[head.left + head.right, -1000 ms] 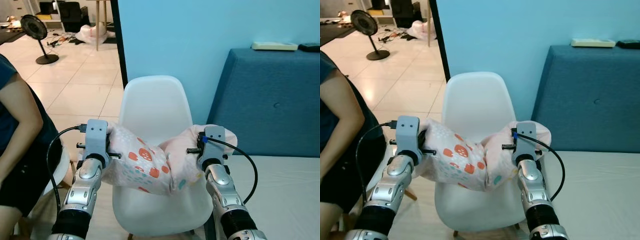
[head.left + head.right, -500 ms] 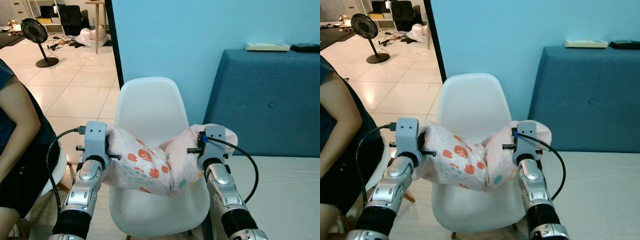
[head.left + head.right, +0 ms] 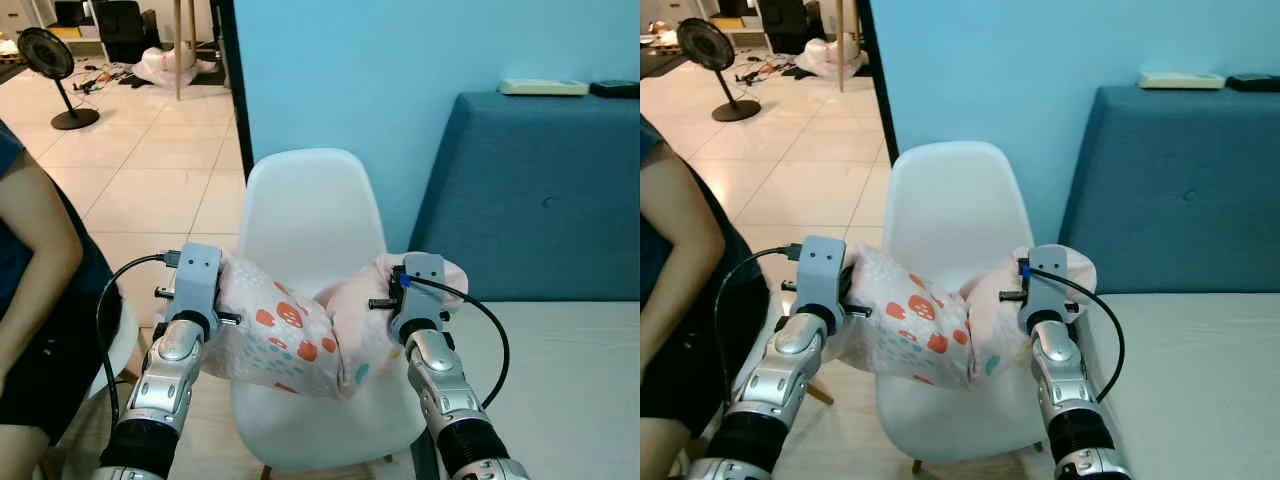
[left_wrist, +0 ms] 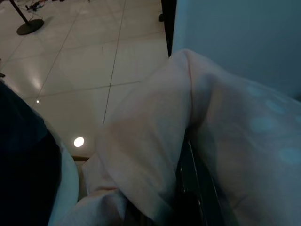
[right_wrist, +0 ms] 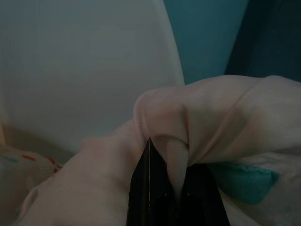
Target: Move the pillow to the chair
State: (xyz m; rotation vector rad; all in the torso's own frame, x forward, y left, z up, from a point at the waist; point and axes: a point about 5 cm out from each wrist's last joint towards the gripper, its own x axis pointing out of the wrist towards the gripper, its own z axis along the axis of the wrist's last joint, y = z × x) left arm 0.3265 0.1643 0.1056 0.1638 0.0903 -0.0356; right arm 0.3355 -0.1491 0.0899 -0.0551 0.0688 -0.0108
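person's arm point(image 3: 40, 250) at far left edge, fan point(image 3: 48, 60) upper left on the tile floor point(image 3: 150, 170). left gripper point(image 3: 222, 300) lower left of centre, fingers pinching the left end of the pillow point(image 3: 300, 335). pillow sags mid-frame, held in the air just above the seat of the white chair point(image 3: 310, 215). right gripper point(image 3: 385, 300) right of centre, fingers point(image 5: 155, 193) pressed together on a fold of the pillow's right end. blue sofa point(image 3: 540, 190) on the right.
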